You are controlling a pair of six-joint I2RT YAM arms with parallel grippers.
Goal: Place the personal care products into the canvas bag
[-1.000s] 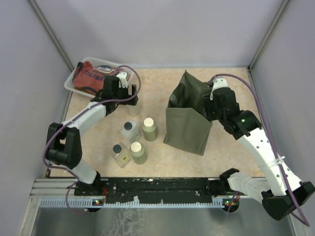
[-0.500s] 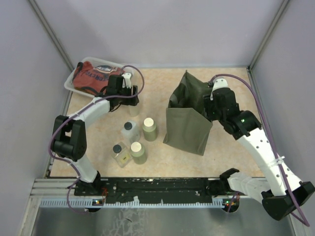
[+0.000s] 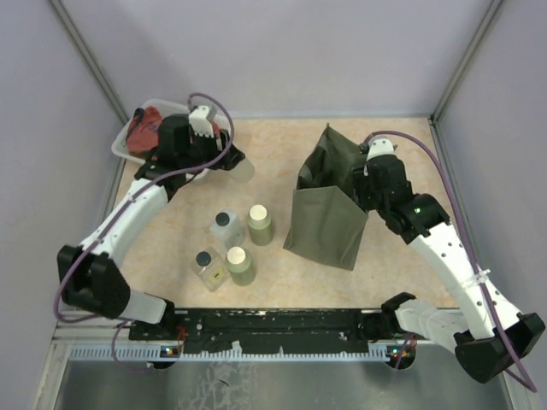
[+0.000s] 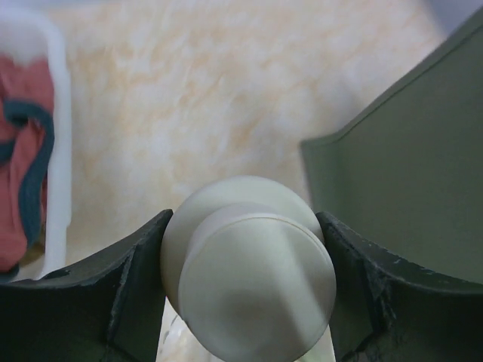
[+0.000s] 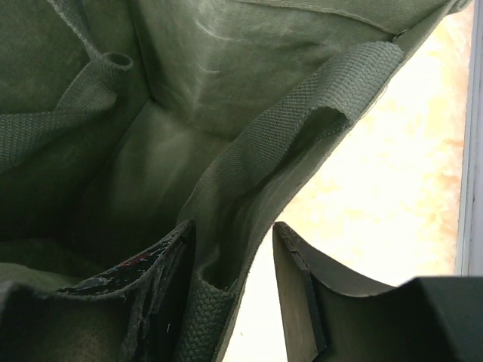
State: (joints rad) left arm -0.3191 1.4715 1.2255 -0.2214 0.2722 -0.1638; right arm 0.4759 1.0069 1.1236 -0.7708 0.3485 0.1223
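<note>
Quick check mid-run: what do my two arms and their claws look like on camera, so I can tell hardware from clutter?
The left arm and right arm share white links and black joint housings, each trailed by a looping purple cable. A small green light glows on the right arm. The left claw and right claw have dark, flat, scuffed fingers.

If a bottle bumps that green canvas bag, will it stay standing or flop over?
Probably soft: the canvas bag has creased, sagging sides. It should stand while the right gripper straddles its rim. Seemingly empty inside, so it may slide easily.
</note>
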